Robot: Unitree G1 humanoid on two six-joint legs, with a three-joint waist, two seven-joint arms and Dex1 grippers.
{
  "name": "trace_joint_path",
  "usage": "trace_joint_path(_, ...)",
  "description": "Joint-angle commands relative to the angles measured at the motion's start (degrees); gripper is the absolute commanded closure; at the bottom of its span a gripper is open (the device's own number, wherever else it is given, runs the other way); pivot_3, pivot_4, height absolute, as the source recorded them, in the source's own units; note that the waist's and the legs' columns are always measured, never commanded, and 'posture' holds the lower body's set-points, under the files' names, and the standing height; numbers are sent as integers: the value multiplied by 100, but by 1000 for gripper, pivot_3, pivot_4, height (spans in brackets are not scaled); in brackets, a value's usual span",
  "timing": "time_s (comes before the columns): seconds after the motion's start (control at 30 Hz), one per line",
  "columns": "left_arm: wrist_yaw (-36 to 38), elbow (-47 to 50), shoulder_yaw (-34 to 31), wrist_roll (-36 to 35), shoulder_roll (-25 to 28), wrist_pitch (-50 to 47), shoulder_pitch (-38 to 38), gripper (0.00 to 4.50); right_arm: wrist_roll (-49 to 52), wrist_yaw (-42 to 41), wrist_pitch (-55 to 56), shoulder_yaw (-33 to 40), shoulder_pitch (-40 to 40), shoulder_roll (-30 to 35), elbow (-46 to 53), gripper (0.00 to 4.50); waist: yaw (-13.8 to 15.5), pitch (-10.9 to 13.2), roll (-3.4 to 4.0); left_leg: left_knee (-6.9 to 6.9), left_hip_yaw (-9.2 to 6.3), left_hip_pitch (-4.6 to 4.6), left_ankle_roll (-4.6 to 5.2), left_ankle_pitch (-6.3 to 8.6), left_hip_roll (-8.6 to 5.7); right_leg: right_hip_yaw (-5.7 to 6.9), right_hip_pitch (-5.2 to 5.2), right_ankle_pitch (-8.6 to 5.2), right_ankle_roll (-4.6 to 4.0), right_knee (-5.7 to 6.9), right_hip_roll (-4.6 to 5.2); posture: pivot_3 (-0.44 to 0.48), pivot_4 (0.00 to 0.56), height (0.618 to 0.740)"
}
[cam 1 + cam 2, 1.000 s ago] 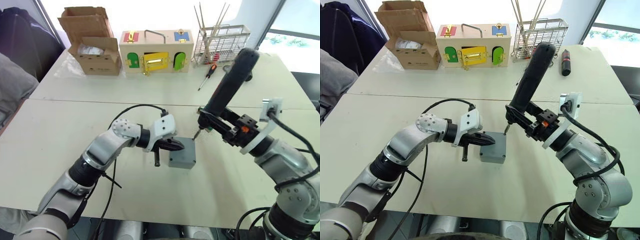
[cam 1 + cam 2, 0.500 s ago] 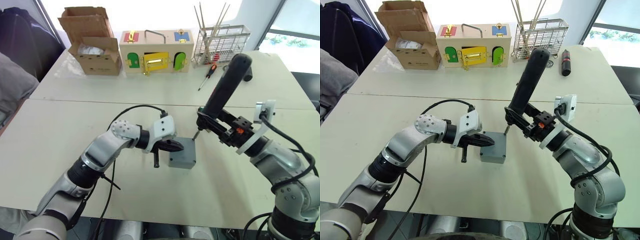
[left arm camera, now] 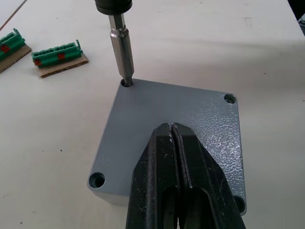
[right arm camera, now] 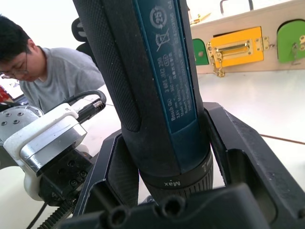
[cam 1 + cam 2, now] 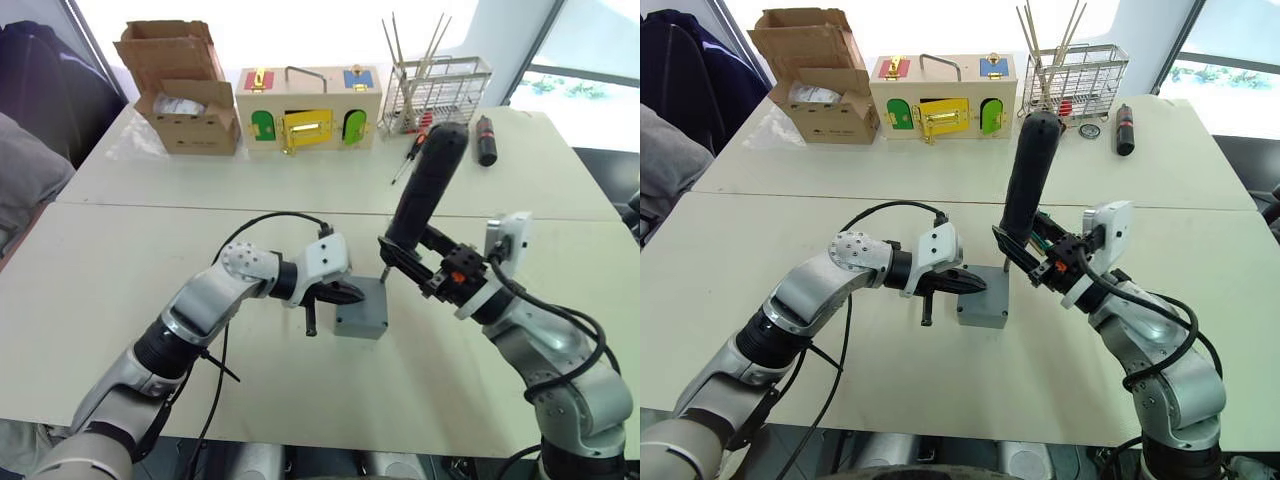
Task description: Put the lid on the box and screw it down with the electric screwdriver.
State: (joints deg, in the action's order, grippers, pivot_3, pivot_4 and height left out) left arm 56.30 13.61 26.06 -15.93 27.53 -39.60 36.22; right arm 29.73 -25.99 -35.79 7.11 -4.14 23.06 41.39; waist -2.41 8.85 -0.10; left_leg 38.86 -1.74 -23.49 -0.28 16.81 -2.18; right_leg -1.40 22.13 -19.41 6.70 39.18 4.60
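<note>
The grey lid point(image 3: 143, 114) sits on the grey box point(image 5: 360, 326) in the middle of the near table. My left gripper point(image 3: 171, 126) is shut, and its tips press down on top of the lid. My right gripper point(image 5: 418, 260) is shut on the dark blue-black electric screwdriver point(image 5: 427, 185). The tool stands steeply and leans away to the right. Its metal bit point(image 3: 122, 57) stands in the screw hole at the lid's far right corner. The other corner holes of the lid are open.
At the back of the table stand a cardboard carton point(image 5: 185, 100), a wooden box with coloured doors point(image 5: 308, 105) and a wire rack point(image 5: 435, 90). A red-and-black hand screwdriver point(image 5: 410, 155) and a black cylinder point(image 5: 485, 138) lie there too. Green terminal blocks point(image 3: 57, 53) lie beside the box. A person point(image 4: 47, 71) sits to the left of the table.
My right arm has swung in towards the box, so the screwdriver now stands more upright, with its bit still at the lid's corner. The left gripper has stayed on the lid.
</note>
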Motion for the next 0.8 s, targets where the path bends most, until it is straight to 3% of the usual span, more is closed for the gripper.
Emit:
trace_joint_path(0.03,9,82,-3,38,11,6,-32,4500,-139,109,17,-338,69,-123,-437,2680,2,-12,-8,0,0,1,0,0,0,0,-1,0,0,0,0,0,150,740)
trace_joint_path(0.2,20,82,-11,56,10,-11,-30,4500,-31,188,66,-364,15,-227,-551,2680,23,-15,-8,2,-1,5,0,0,0,0,-9,0,0,-2,2,0,150,740)
trace_joint_path(0.43,30,17,193,219,107,-41,-144,4500,54,198,139,-388,575,-222,-549,2680,31,-59,-34,-2,-4,16,6,4,0,0,-22,0,0,-6,2,0,150,740)
trace_joint_path(0.5,-44,-111,182,238,57,-73,-198,4500,26,186,191,-446,692,-190,-567,2680,32,-86,-54,-13,-10,38,16,10,1,0,-47,-1,-1,-20,1,0,150,740)
trace_joint_path(0.67,-4,-206,327,376,78,34,-300,4500,-173,248,257,-572,779,-124,-780,2680,36,-121,-70,-94,-11,190,46,29,7,0,-201,-4,-3,-125,-2,0,150,740)
trace_joint_path(0.8,-29,-159,391,402,27,1,-325,4500,-282,370,215,-570,726,-100,-964,2680,47,-169,-68,-103,-14,211,53,34,12,-2,-231,-7,-6,-155,5,0,150,740)
